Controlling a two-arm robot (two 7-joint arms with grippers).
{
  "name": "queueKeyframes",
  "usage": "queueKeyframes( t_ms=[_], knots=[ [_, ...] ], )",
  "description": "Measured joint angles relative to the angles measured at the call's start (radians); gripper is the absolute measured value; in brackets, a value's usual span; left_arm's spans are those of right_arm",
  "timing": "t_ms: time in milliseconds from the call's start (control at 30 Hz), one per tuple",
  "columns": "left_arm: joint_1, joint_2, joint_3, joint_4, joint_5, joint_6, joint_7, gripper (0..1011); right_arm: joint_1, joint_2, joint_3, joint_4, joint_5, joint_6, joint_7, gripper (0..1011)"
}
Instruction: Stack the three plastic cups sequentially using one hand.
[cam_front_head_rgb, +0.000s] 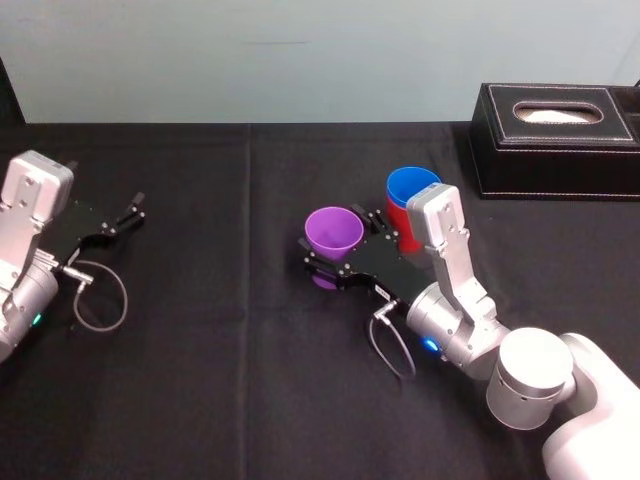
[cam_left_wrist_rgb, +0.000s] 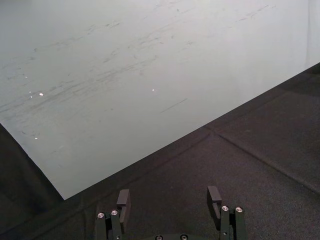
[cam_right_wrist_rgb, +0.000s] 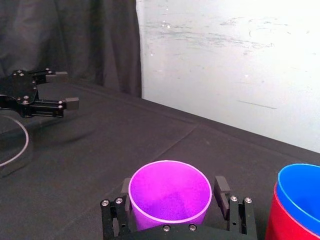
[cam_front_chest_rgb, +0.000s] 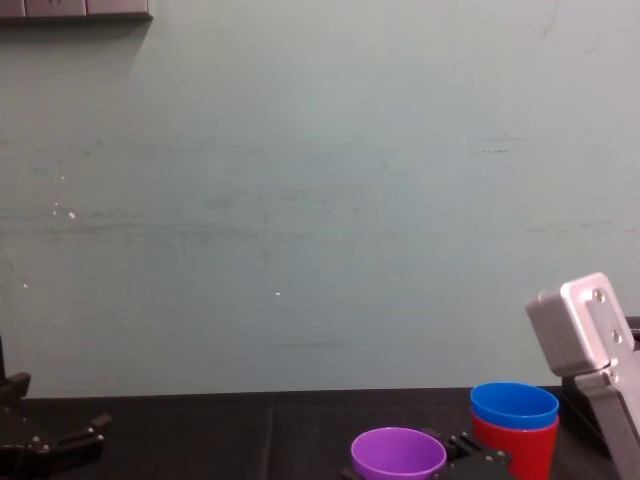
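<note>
The purple cup (cam_front_head_rgb: 334, 232) (cam_right_wrist_rgb: 170, 197) (cam_front_chest_rgb: 398, 452) stands upright on the black cloth near the table's middle. My right gripper (cam_front_head_rgb: 340, 244) (cam_right_wrist_rgb: 172, 190) is open around it, one finger on each side of the cup's wall, with a slight gap showing at one finger. Just to the right, the blue cup (cam_front_head_rgb: 411, 187) (cam_right_wrist_rgb: 300, 187) (cam_front_chest_rgb: 514, 404) sits nested inside the red cup (cam_front_head_rgb: 399, 228) (cam_right_wrist_rgb: 280, 222) (cam_front_chest_rgb: 516, 447), and my right wrist housing partly covers the pair. My left gripper (cam_front_head_rgb: 128, 212) (cam_left_wrist_rgb: 169, 200) (cam_right_wrist_rgb: 65, 89) rests open and empty at the far left.
A black tissue box (cam_front_head_rgb: 555, 140) with white stitching stands at the back right. A loose cable loop (cam_front_head_rgb: 98, 295) lies by the left arm, another (cam_front_head_rgb: 392, 345) by the right wrist. A pale wall runs along the table's far edge.
</note>
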Motion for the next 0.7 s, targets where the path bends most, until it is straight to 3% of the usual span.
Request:
queueKeyframes(
  t_ms=[700],
  knots=[
    [0.000, 0.000, 0.000, 0.000, 0.000, 0.000, 0.000, 1005, 0.000, -0.002, 0.002, 0.000, 0.006, 0.001, 0.006, 1002]
  ],
)
